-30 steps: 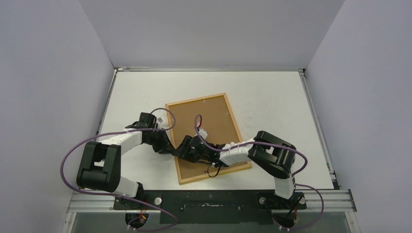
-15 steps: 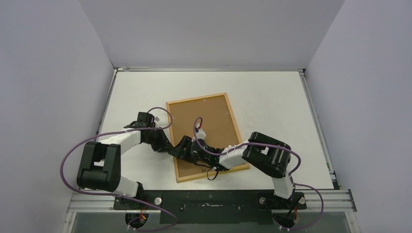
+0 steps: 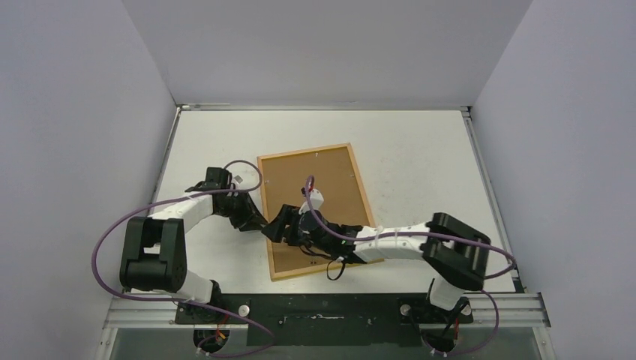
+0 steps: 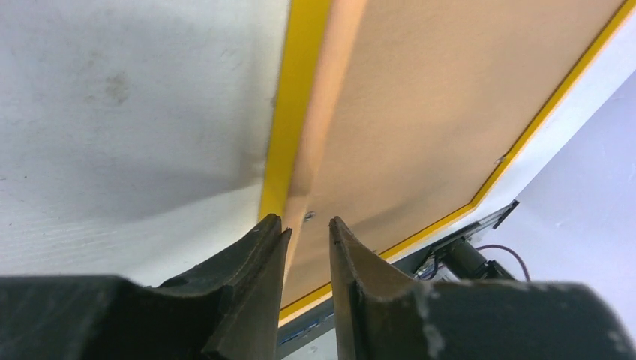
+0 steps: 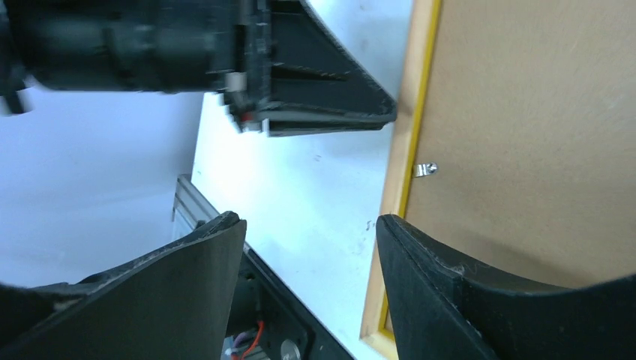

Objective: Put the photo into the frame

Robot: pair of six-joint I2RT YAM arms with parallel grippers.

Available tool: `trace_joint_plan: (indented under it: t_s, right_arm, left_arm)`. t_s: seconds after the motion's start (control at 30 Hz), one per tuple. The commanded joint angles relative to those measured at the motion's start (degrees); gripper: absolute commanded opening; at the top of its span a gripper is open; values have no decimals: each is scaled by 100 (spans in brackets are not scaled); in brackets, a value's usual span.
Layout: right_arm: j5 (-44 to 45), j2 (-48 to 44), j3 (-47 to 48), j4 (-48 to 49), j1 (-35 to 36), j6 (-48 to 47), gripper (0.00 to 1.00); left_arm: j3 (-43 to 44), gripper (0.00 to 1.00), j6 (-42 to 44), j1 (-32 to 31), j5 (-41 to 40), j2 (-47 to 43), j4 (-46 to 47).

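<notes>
**Pale wood frame (image 5: 414, 105), matt brown board (image 5: 525, 112), scuffed white table (image 3: 420, 157)**

The frame's back looks like smooth, bare light wood, and its edge is coated bright yellow with a slight sheen. The board is dull and finely grained, like pressed fibre. A small clip (image 5: 425, 170) is shiny metal. The table top is matt and smudged with grey marks. The left gripper (image 4: 306, 225) and right gripper (image 5: 309, 218) are matt black plastic, worn pale at the edges.

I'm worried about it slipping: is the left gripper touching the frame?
Cannot tell. The left wrist view shows the left gripper with its jaws narrowly apart, astride one edge of the frame, but neither contact nor a gap is plain.
</notes>
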Motion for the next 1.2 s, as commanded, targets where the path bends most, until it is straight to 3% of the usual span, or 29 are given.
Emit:
trace_joint_plan:
  t_s: [0.0,0.1,0.23,0.37,0.5,0.77,1.17]
  right_arm:
    - [734,-1264,319,-1807,-11,-931,66]
    - [1098,-1895,341,-3115,-70,-1069,67]
    - [1395,-2542,342,-4383,-156,-1124,66]
    - [1095,-2786,337,-5061,-253,-1248,66]
    - [468,-2580,298,-5142,-300,-1301,66]
    - [-566,-1407,477,-4563,-383,-1404,62]
    - [-1289,-536,798,-4163,-409,-1769,51]
  left_arm:
    - [602,32,416,45,-8,-255,-416]
    - [636,46,518,45,-42,-490,-589]
    - [473,55,710,13,-260,-810,-900]
    - [186,63,588,-265,-517,-1174,-988]
    - [-40,66,93,-748,-697,-1241,-843]
    - [-523,61,-233,-843,-979,-1232,-656]
    - [-747,32,-290,-860,-268,-671,-163]
